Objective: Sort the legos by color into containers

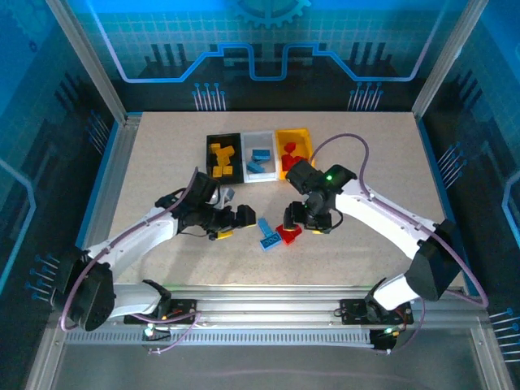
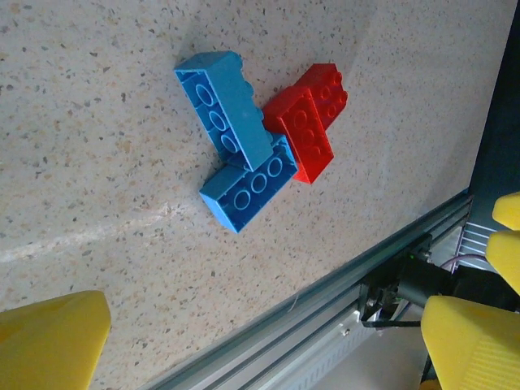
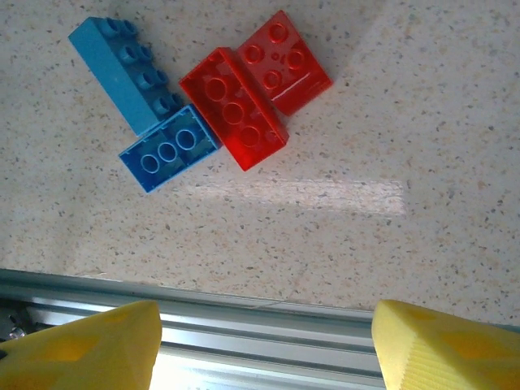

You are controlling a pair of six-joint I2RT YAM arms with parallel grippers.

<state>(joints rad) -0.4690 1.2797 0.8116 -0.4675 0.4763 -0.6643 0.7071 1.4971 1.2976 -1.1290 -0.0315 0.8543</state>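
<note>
Blue and red legos [image 1: 278, 234] lie clumped toward the bench's [image 1: 162, 162] near edge, between my left gripper [image 1: 234, 222] and right gripper [image 1: 306, 223], both spread wide and empty. The longest blue brick [image 3: 122, 69] seems to run diagonally.

Top camera high, looking down; wrist cameras close, sharing legos [image 2: 231, 122]

The containers [image 1: 258, 132] stand side by side in a row at the far middle of the table [image 1: 162, 162], each with legos [image 1: 221, 158] lying inside. Nearer, about mid-table, four loose legos [image 1: 279, 235] lie bunched and touching on the tabletop, two left, two right.
</note>
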